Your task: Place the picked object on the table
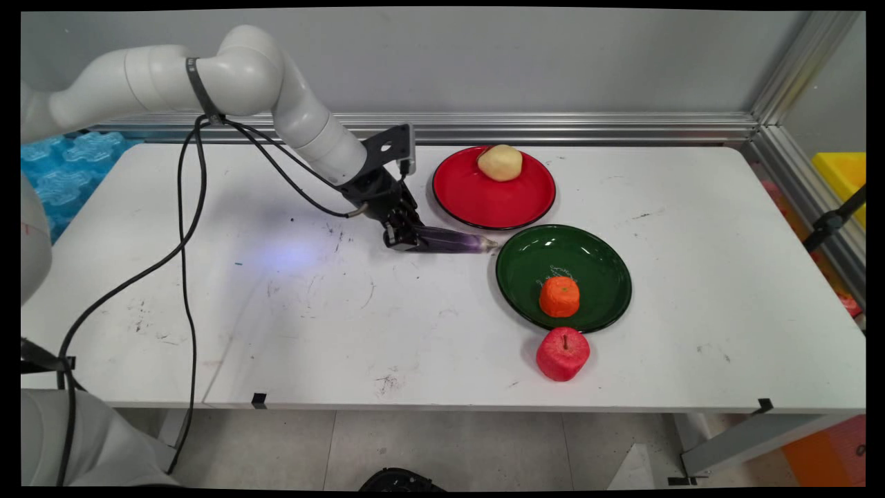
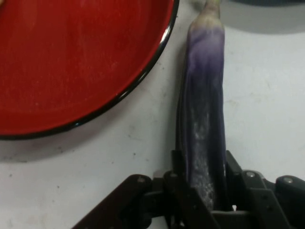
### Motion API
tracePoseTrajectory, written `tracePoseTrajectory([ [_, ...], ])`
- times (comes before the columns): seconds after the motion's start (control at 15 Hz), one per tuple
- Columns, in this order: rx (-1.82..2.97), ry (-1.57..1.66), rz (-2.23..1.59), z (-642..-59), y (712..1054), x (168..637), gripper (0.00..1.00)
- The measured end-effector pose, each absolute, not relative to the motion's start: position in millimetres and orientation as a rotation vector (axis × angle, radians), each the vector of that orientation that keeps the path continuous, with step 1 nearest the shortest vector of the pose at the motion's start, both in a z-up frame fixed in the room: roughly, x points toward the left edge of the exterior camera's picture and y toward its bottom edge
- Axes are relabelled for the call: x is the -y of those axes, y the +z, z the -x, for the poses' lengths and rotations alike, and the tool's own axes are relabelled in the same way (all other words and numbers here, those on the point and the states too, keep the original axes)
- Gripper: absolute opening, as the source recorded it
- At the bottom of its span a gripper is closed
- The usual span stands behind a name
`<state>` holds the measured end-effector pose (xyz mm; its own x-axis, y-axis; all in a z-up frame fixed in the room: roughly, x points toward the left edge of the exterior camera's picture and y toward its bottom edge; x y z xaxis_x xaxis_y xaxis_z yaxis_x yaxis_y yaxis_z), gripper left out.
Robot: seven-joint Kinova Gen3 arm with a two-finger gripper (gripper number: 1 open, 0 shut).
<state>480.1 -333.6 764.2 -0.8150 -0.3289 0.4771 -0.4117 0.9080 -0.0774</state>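
A: Item one, the end effector (image 1: 404, 235). Condition?

B: Low over the white table (image 1: 346, 325), left of both plates. Its fingers (image 2: 177, 164) are clamped on the thick end of a purple eggplant (image 1: 453, 241); in the hand view the eggplant (image 2: 204, 114) runs up from between the black fingers.

A: Position of the eggplant?

B: Lying along the table, pale stem end pointing right. That tip sits just beside the green plate (image 1: 601, 263), near its upper-left rim, and just below the red plate (image 1: 484, 200). The hand view shows the red plate (image 2: 71, 67) close alongside the eggplant, a strip of table between them.

A: Item three, red plate contents?

B: One pale yellow fruit (image 1: 500, 162), lying toward the plate's far edge. Black rim on the plate.

A: Green plate?

B: One orange fruit (image 1: 559, 296), on the near half of the plate, well apart from the eggplant.

A: Anything loose on the table?

B: One red apple (image 1: 563, 353), stem up, on the table just beside the green plate's near rim. Whether it touches the rim cannot be told.

A: Cabling?

B: Black cables (image 1: 187, 228) hang from the arm down past the table's near-left edge.
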Motion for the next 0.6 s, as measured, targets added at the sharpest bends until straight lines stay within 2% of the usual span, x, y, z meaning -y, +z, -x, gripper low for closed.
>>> tracePoseTrajectory([
  [0.2,2.597,0.238,-0.533,-478.8,761.6,335.1,0.0],
  [0.27,2.594,0.237,-0.532,-478.4,760.9,335.6,1.0],
  [0.6,2.579,0.233,-0.544,-475.0,761.8,338.7,1.0],
])
